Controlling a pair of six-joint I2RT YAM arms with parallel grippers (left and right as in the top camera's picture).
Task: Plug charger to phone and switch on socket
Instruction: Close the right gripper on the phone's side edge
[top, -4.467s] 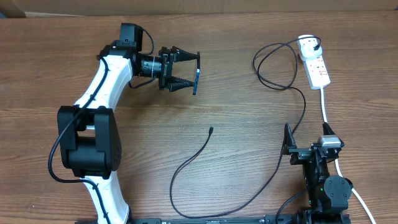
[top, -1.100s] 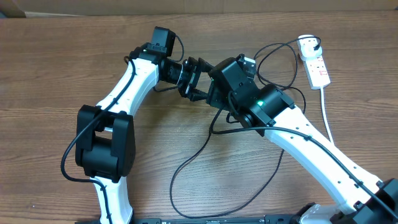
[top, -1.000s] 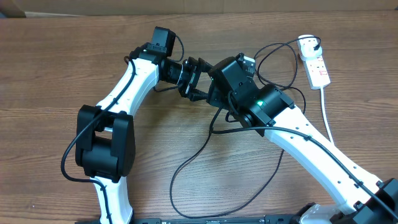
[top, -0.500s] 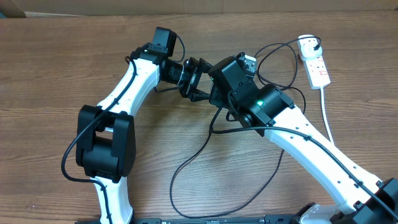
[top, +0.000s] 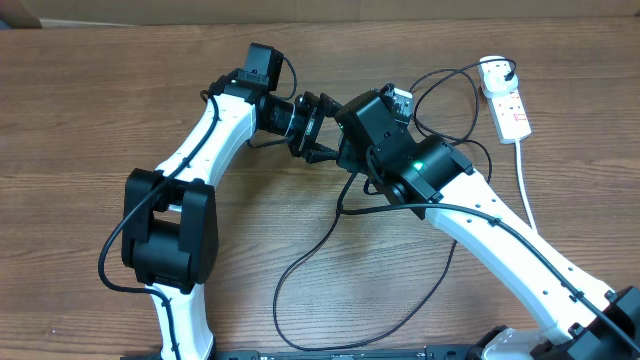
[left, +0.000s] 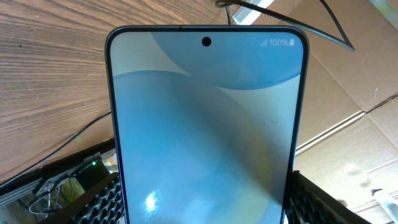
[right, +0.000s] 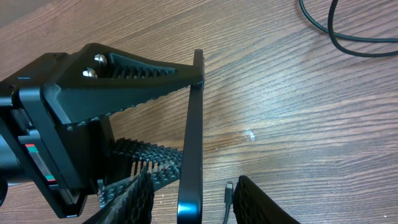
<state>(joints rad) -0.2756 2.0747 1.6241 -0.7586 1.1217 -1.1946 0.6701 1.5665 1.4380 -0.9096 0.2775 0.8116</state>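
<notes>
Currently, left to right: my left gripper (top: 311, 125) is clenching the phone (left: 205, 124) by its long edges, holding it off the table (top: 90, 110) so the other arm can reach it. My right gripper (right: 196, 185) is hovering at its edge, the charger (right: 229, 190) tip on the table below the fingers; it is not gripped. The socket (top: 507, 100) is lying far right, its switch awaiting me.

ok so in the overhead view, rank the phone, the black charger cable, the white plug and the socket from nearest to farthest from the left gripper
1. phone: clamped in the left gripper itself.
2. charger cable: nearest stretch runs under the right arm, mid-table.
3. white plug and socket: far corner on the right arm's side, joined together, too close to call.
</notes>
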